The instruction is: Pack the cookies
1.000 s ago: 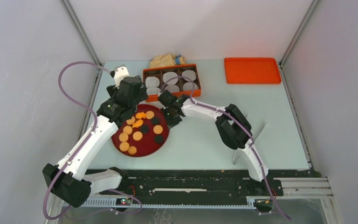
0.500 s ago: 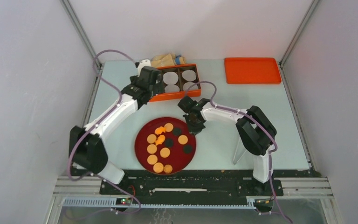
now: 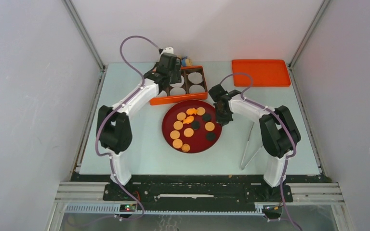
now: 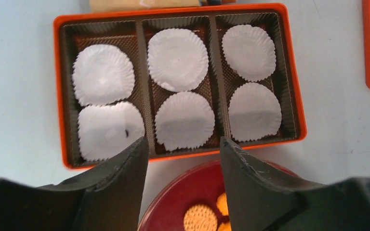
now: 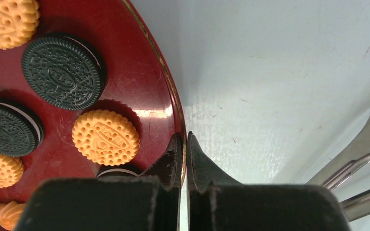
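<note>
The dark red plate [image 3: 198, 144] of cookies [image 3: 189, 132] has been dragged to just in front of the orange box [image 3: 180, 100], its rim clenched by the right hand [image 5: 183, 138], the left hand [image 4: 183, 143] held spread and empty above that box, so packing can likely be started

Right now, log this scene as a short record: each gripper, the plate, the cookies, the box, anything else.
left gripper: open, holding nothing, above the orange box
right gripper: shut on the rim of the plate
cookies: tan and black rounds plus orange pieces, all on the plate
orange box: three compartments, six white liners, no cookies inside
tongs: lying right of the plate, untouched
</note>
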